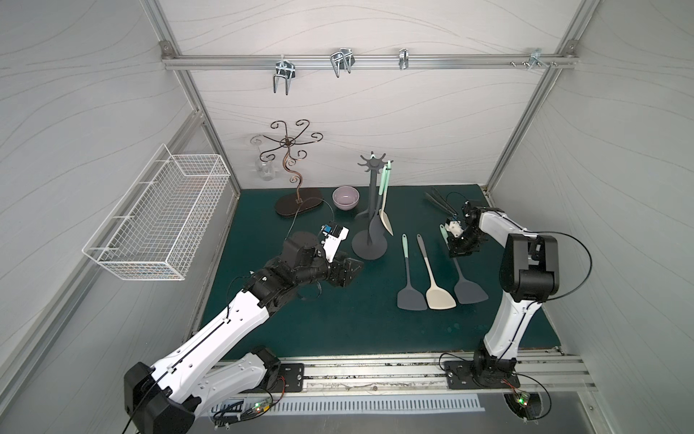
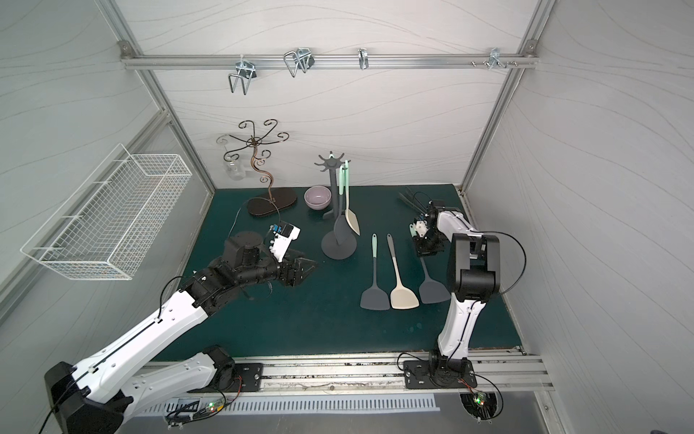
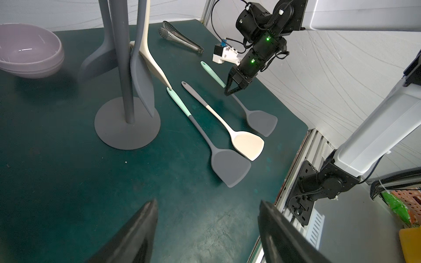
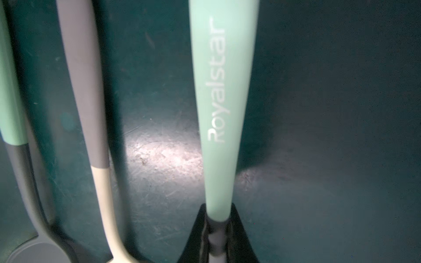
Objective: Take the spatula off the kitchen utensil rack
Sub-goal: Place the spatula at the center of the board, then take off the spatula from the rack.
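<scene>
In the left wrist view, upper right of centre, the right end effector (image 3: 230,91) is clenched on the spatula (image 3: 262,121) where mint handle meets grey shaft. Its head lies on the desk (image 1: 338,330), likely to line up beside the grey spatula (image 1: 412,298) and cream spatula (image 1: 441,298). The rack (image 1: 370,250) stands mid-frame, well apart, a grey utensil (image 1: 375,227) and cream utensil (image 1: 386,225) hanging. The left end effector (image 3: 208,202) hovers released near its base, perhaps to steady it.
</scene>
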